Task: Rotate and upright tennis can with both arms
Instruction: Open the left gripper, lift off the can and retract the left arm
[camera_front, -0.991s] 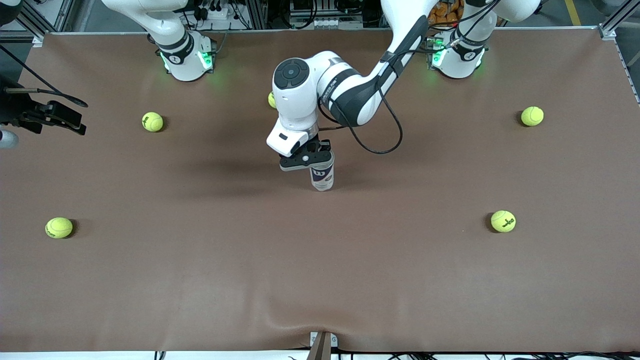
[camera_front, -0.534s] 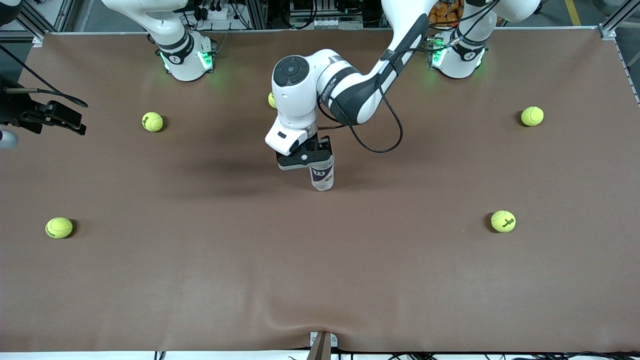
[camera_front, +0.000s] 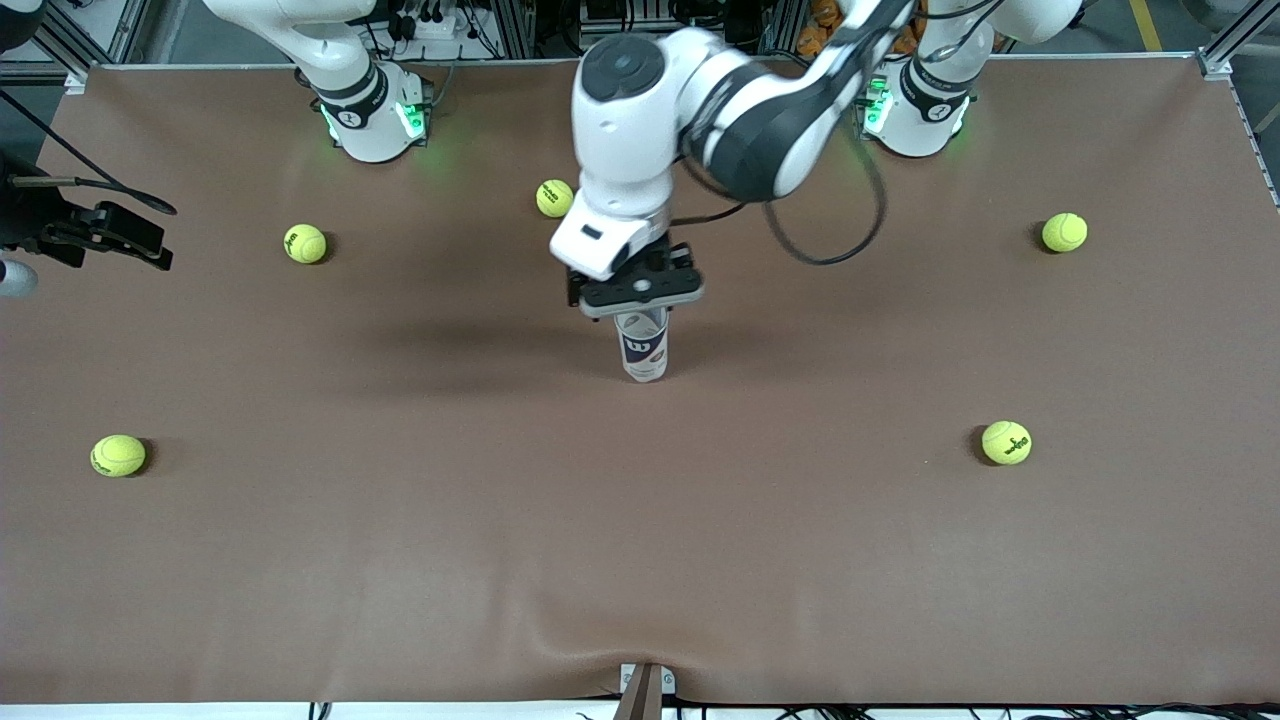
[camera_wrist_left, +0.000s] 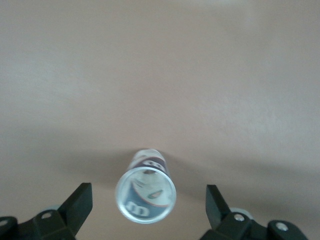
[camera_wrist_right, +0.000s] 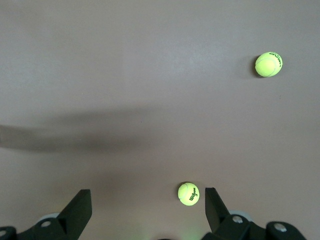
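The tennis can (camera_front: 645, 352) stands upright on the brown table near its middle, clear with a dark-blue "W" label. My left gripper (camera_front: 640, 298) hangs just above its top, open, with a finger on either side and touching nothing. In the left wrist view the can's round silver-rimmed top (camera_wrist_left: 146, 200) sits between the spread fingers (camera_wrist_left: 80, 200), apart from both. My right gripper (camera_wrist_right: 147, 199) is open and empty, held high over the right arm's end of the table, and waits.
Several yellow tennis balls (camera_front: 305, 243) lie scattered: one near the bases (camera_front: 553, 197), one beside the right arm's base, one toward the left arm's end (camera_front: 1064, 232), and two nearer the front camera (camera_front: 1006, 442) (camera_front: 118, 455). The right wrist view shows two balls (camera_wrist_right: 188, 194) (camera_wrist_right: 268, 64).
My left gripper has let go of the can's top, opened and risen above it. The can stays upright in place. The ball near the bases has come into view.
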